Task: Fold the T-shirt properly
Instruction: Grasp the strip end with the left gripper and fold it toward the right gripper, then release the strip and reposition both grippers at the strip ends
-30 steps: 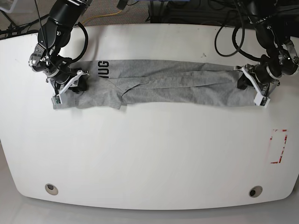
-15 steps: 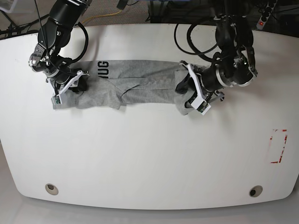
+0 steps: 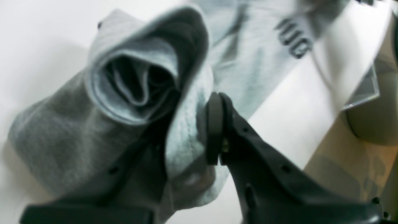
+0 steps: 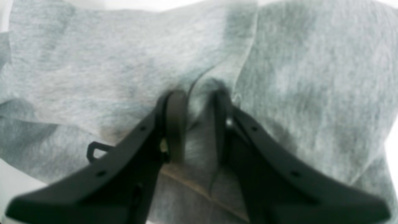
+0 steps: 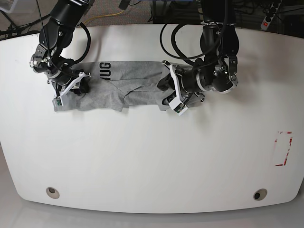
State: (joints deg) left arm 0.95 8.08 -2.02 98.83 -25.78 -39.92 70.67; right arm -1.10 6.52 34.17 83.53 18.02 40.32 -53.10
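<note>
The light grey T-shirt (image 5: 133, 83) lies as a narrow band on the white table (image 5: 152, 156), with its black lettering (image 5: 105, 71) near its left end. My left gripper (image 5: 172, 94) is shut on the shirt's right end, which is lifted and doubled back toward the middle. In the left wrist view a bunched roll of the T-shirt (image 3: 136, 81) sits pinched in the left gripper (image 3: 186, 133), and the lettering (image 3: 293, 42) shows beyond. My right gripper (image 5: 71, 89) holds the left end on the table. Up close, the right gripper (image 4: 199, 124) pinches a ridge of the T-shirt (image 4: 93, 71).
A red-outlined rectangle (image 5: 283, 148) is marked near the table's right edge. Two round grommet holes (image 5: 52, 192) (image 5: 259, 194) sit near the front edge. Black cables (image 5: 180, 38) loop off the left arm at the back.
My left gripper has carried the shirt's right end leftward across the table to the middle, so the band is now about two thirds as long. The right arm has not moved.
</note>
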